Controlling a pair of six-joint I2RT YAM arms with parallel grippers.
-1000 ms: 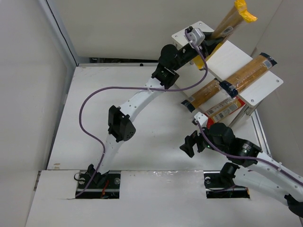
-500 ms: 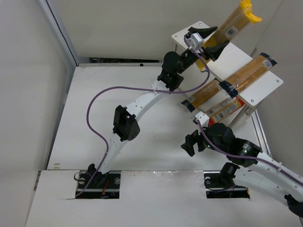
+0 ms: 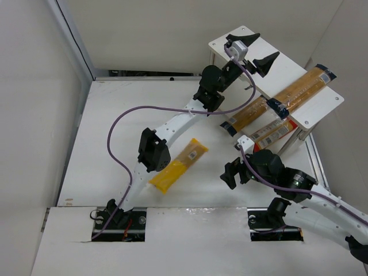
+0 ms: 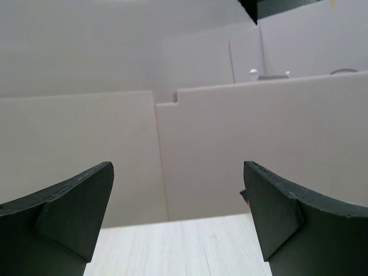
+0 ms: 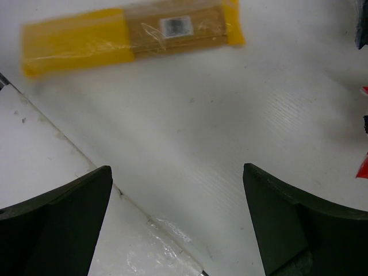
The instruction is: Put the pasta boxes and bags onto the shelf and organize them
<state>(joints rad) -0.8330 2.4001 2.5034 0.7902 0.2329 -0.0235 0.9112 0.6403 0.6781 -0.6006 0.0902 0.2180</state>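
Your left gripper [image 3: 268, 46] hangs above the far end of the shelf [image 3: 287, 72], jaws spread wide with nothing between them; its wrist view shows only bare board under the fingers. Your right gripper [image 5: 178, 172] is just as wide open above the table [image 3: 109, 126], gripping nothing. The yellow bag [image 3: 178, 165] lies flat on the table between the two arms, touching neither gripper. An orange-brown pack [image 3: 287, 96] rests diagonally on the shelf, and the red-and-white pack [image 3: 271, 132] lies just beside the shelf's near edge
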